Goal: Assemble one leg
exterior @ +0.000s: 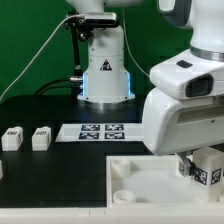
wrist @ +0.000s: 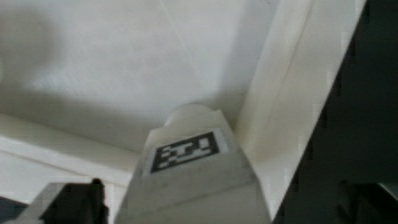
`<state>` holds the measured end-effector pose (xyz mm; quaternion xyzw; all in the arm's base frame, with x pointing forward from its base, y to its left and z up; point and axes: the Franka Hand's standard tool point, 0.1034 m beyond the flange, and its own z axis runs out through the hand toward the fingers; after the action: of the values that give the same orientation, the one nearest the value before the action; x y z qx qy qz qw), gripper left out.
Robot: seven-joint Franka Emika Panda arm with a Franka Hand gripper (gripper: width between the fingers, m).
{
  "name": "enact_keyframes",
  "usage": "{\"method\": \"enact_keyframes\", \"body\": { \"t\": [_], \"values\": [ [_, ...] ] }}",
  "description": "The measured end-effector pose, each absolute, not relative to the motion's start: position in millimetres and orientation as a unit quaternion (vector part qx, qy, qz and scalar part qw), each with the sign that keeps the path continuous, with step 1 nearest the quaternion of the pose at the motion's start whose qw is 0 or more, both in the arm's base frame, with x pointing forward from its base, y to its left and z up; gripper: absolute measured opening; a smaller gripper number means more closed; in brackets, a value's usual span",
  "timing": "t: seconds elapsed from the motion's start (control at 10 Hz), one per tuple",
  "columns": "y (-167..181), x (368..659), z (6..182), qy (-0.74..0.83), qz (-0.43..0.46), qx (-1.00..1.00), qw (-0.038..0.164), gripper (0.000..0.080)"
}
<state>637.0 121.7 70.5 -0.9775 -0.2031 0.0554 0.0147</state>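
My gripper is open around the leg, a small white post with black-and-white tags, over the right part of the big white panel at the front. In the wrist view the leg stands between my dark fingers, its tag facing the camera, with the panel close beneath it. I cannot tell whether the leg's far end touches the panel. Two more legs lie on the black table at the exterior view's left.
The marker board lies flat mid-table behind the panel. The arm's white base stands behind it, with a cable running to the exterior view's left. The arm's bulky wrist hides the table's right part.
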Motion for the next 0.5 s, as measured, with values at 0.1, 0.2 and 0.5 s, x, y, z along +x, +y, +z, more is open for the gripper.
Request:
{"method": "enact_keyframes", "body": {
  "t": [0.1, 0.2, 0.5],
  "values": [
    [119.0, 637.5, 70.5, -0.259, 0.054, -0.964, 0.018, 0.0649],
    [117.6, 637.6, 70.2, -0.273, 0.054, -0.96, 0.018, 0.0649],
    [117.2, 637.4, 69.9, -0.272, 0.055, -0.961, 0.018, 0.0539]
  ]
}}
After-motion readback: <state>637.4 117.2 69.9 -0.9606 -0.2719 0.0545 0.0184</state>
